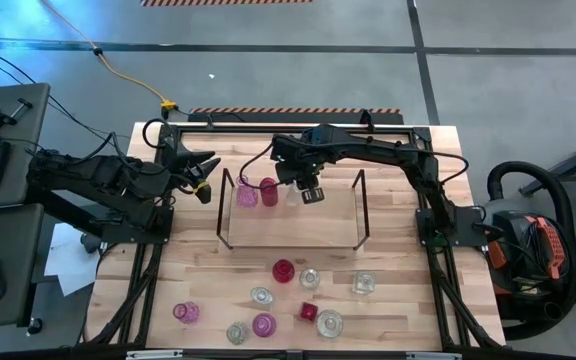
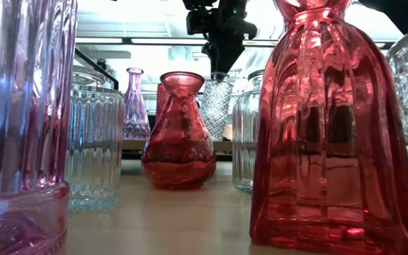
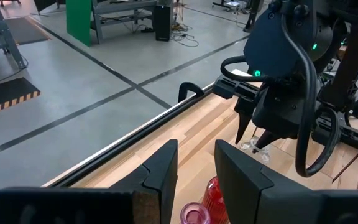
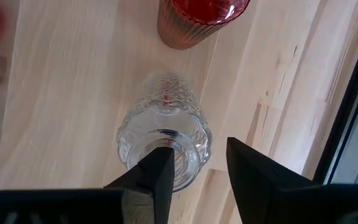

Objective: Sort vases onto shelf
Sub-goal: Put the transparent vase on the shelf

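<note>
The shelf (image 1: 293, 228) was pale matt wood with thin dark metal frames; on it stood a clear, diamond-textured glass vase (image 4: 163, 144) beside a glossy, ribbed red one (image 4: 199, 20).

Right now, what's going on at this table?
Two robot arms are sorting glass vases onto a low wooden shelf. The right gripper is over the shelf at a clear vase standing upright there, one finger inside the vase's mouth and the other outside the rim, jaws parted. A pink vase and a red vase stand on the shelf beside it. The left gripper waits just off the shelf's left end, holding nothing. Nine more vases stand on the table in front.
</note>
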You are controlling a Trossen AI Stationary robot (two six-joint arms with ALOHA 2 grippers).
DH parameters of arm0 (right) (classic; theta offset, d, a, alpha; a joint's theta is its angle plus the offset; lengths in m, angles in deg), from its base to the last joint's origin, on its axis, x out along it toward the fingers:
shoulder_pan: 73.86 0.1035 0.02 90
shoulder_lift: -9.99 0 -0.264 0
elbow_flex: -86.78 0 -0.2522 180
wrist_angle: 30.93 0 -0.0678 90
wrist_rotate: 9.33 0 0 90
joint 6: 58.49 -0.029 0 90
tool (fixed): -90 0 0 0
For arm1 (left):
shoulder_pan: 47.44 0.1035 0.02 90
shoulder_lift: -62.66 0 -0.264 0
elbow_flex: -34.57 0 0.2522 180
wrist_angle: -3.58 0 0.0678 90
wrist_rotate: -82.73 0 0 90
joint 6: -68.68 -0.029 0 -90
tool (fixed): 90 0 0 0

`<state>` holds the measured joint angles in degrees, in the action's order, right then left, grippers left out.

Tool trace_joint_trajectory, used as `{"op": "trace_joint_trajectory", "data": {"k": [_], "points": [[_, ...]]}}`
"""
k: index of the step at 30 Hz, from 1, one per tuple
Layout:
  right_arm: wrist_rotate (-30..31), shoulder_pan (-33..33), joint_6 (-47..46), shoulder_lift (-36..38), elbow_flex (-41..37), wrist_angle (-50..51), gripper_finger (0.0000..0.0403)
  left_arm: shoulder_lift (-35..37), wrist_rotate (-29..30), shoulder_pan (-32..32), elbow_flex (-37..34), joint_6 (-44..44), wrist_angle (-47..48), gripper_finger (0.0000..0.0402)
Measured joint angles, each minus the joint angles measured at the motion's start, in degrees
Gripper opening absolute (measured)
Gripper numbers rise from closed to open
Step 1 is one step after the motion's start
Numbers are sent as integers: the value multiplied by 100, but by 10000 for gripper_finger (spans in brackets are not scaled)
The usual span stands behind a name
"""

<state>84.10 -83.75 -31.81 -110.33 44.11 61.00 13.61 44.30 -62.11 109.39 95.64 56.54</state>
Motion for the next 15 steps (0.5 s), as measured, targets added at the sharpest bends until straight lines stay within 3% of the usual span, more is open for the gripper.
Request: {"op": "trace_joint_trajectory", "data": {"k": [15], "points": [[-72,56,80,-47,4,-6,124,0,-2,0,0,98,0,97]]}}
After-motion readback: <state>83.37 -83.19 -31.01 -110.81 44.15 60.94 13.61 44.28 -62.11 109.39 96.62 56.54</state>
